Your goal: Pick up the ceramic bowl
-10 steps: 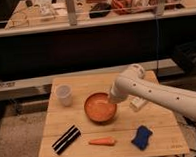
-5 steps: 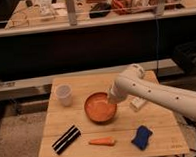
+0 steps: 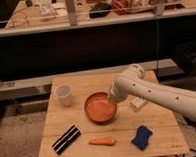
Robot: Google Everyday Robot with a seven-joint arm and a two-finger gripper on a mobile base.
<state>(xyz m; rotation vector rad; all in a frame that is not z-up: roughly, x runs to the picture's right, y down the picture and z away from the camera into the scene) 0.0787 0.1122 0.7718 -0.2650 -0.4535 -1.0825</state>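
Glossy orange inside and a darker brown-orange on its outer wall, the ceramic bowl (image 3: 100,107) is round and shallow, sitting near the middle of the wooden table (image 3: 159,120), wider than the white cup (image 3: 64,95) to its left. The gripper (image 3: 112,98) is at the bowl's right rim, seemingly touching it. A carrot (image 3: 102,141), a blue sponge (image 3: 141,137) and a black bar (image 3: 66,139) lie along the front.

Dim, warm light; soft blur throughout. The gripper (image 3: 112,98) sits at the ceramic bowl's (image 3: 100,107) glossy right rim.
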